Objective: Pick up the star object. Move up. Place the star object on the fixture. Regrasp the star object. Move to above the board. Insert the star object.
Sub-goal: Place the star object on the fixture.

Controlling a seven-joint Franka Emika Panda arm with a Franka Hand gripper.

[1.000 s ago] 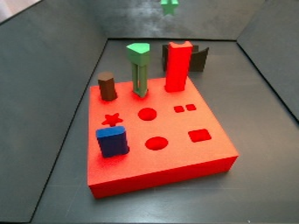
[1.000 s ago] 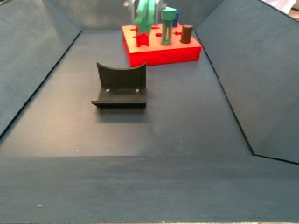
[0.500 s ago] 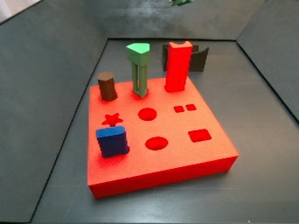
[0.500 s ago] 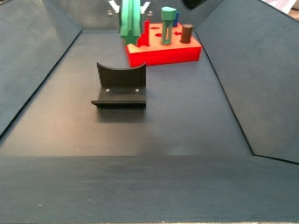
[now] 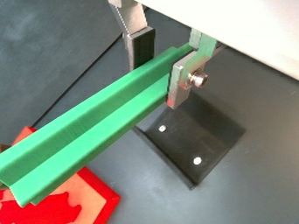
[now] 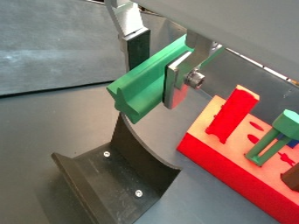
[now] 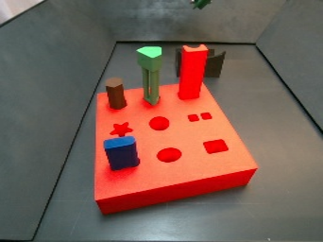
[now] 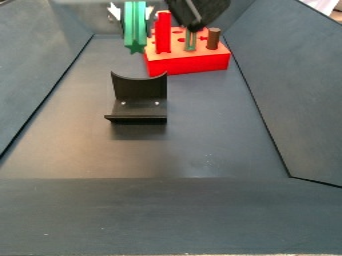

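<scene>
My gripper [image 5: 162, 66] is shut on the star object [image 5: 93, 131], a long slim green peg held level between the silver fingers, also in the wrist view [image 6: 149, 80]. The fixture [image 5: 193, 140], a dark bracket on a base plate, stands on the floor right below the peg; it also shows in a wrist view [image 6: 117, 166]. In a side view the gripper [image 8: 134, 12] hangs with the peg [image 8: 134, 30] above the fixture [image 8: 136, 98]. The red board [image 8: 194, 62] lies behind it. The board's star hole [image 7: 121, 129] is empty. In the other side view only a green tip [image 7: 199, 3] shows.
On the board [image 7: 164, 180] stand a tall red post [image 7: 192, 71], a green peg with a triangular top [image 7: 150, 74], a brown cylinder [image 7: 116, 93] and a blue block [image 7: 121, 151]. Dark sloping walls ring the floor [image 8: 160, 180].
My gripper has carried the star object away from above the board, towards the fixture. The grip has not changed.
</scene>
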